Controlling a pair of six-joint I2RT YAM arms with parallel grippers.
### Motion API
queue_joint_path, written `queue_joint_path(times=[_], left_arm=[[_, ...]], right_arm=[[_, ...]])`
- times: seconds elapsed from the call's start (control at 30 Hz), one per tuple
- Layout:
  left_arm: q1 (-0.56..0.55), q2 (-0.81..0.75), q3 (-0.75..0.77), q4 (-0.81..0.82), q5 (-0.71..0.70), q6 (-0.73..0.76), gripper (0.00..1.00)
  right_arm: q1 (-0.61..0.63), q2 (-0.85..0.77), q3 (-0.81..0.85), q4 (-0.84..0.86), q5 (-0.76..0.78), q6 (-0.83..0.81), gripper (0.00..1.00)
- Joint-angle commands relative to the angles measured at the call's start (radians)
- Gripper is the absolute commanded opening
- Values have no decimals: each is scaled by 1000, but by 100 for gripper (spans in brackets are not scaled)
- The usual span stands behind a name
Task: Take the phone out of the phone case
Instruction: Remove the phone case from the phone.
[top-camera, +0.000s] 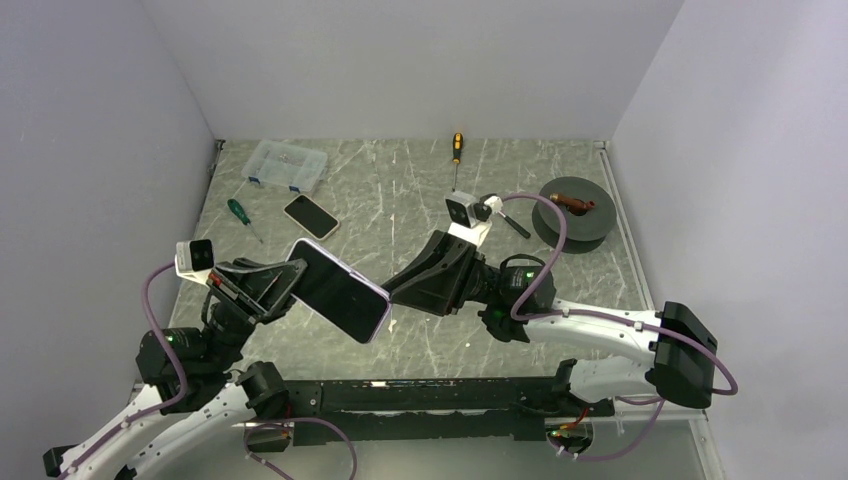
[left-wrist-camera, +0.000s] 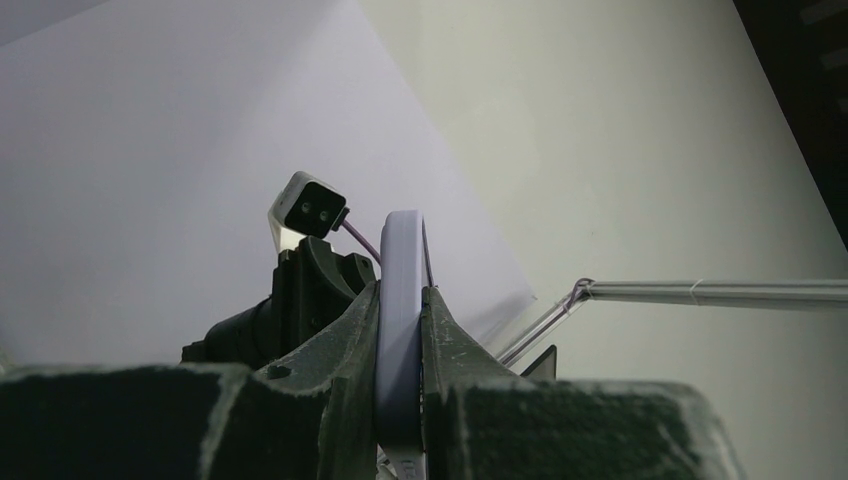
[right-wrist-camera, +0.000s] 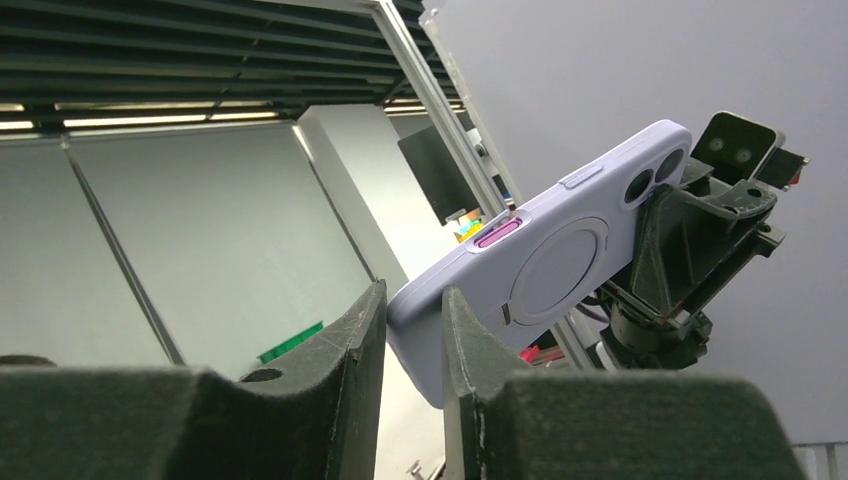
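2 grippers (top-camera: 297, 275) (top-camera: 389, 294) on 1 cased phone (top-camera: 340, 290)

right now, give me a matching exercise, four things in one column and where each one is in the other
1. cased phone
2. bare phone
3. orange screwdriver
4. green screwdriver

a. farthest back
b. held in the air
c. farthest left
d. flat, just in front of the box

Pairs: 1-b, 2-d, 3-a, 4-c
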Motion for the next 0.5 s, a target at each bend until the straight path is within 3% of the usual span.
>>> queue_joint_path(times=[0.0, 0.2, 0.37, 0.47], left_arm=[[12, 68, 22, -111, -60, 60, 0], [12, 81, 54, -105, -30, 54, 0], [12, 68, 76, -125, -37, 74, 0], [13, 53, 104, -182, -60, 105, 0]], right_arm=[[35, -23, 75, 341, -120, -9, 0], [35, -61, 36, 282, -139, -73, 0], [35, -142, -15, 119, -129, -172, 0], [35, -224, -57, -50, -98, -259, 15]])
